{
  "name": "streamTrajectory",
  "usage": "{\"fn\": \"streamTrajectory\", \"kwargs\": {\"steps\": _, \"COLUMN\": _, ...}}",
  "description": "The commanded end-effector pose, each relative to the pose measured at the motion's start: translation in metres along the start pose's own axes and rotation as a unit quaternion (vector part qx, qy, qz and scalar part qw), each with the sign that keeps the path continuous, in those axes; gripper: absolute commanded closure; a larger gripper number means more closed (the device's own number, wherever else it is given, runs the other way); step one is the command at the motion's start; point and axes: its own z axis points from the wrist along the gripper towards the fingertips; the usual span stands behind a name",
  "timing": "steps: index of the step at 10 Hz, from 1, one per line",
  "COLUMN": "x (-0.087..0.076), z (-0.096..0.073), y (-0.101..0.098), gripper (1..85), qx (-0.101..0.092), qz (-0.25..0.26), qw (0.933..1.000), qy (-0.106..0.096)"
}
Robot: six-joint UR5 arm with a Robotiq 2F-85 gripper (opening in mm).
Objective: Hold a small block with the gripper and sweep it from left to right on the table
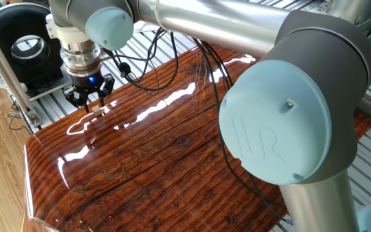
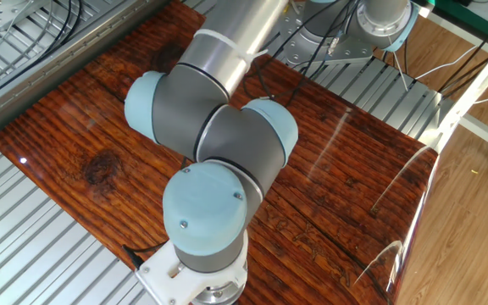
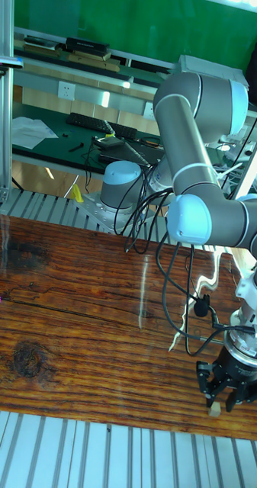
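Reddish-brown striped board, grey and pale-blue arm

The table [image 1: 172, 154] was glossy dark reddish-brown with striped grain and white glare streaks. The arm [image 1: 282, 116] was grey with light-blue caps; the gripper [image 1: 90, 102] was black under a silver wrist with a blue light. The small block [image 3: 215, 410] was light tan.

Grey tube links, pale-blue joint caps (one embossed "UR"), black cables, silver wrist above black gripper [image 1: 90, 96].

The table [image 1: 172, 161] is glossy striped wood, the small block [image 3: 215, 410] pale matt wood, and the gripper [image 1: 93, 103] matt black under polished metal.
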Motion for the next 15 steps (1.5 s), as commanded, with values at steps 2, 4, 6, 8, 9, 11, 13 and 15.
{"fn": "streamTrajectory", "kwargs": {"steps": 2, "x": -0.004, "z": -0.005, "y": -0.003, "gripper": 40.7, "qx": 0.000, "qz": -0.001, "qw": 1.0000, "qy": 0.004}}
{"fn": "streamTrajectory", "kwargs": {"steps": 4, "x": -0.013, "z": -0.023, "y": 0.000, "gripper": 41.0, "qx": -0.017, "qz": -0.004, "qw": 0.9998, "qy": 0.007}}
{"fn": "streamTrajectory", "kwargs": {"steps": 6, "x": -0.029, "z": -0.049, "y": -0.007, "gripper": 50.0, "qx": -0.027, "qz": -0.013, "qw": 0.9996, "qy": 0.000}}
{"fn": "streamTrajectory", "kwargs": {"steps": 8, "x": -0.048, "z": -0.062, "y": -0.055, "gripper": 84.7, "qx": 0.050, "qz": -0.025, "qw": 0.9980, "qy": -0.029}}
{"fn": "streamTrajectory", "kwargs": {"steps": 9, "x": -0.050, "z": -0.066, "y": -0.055, "gripper": 84.7, "qx": 0.044, "qz": -0.017, "qw": 0.9984, "qy": -0.032}}
{"fn": "streamTrajectory", "kwargs": {"steps": 11, "x": -0.066, "z": -0.068, "y": -0.057, "gripper": 84.7, "qx": 0.037, "qz": -0.015, "qw": 0.9976, "qy": -0.057}}
{"fn": "streamTrajectory", "kwargs": {"steps": 13, "x": -0.074, "z": -0.068, "y": -0.048, "gripper": 84.7, "qx": 0.017, "qz": -0.009, "qw": 0.9975, "qy": -0.068}}
{"fn": "streamTrajectory", "kwargs": {"steps": 15, "x": -0.071, "z": -0.070, "y": -0.055, "gripper": 84.7, "qx": 0.029, "qz": -0.007, "qw": 0.9976, "qy": -0.063}}
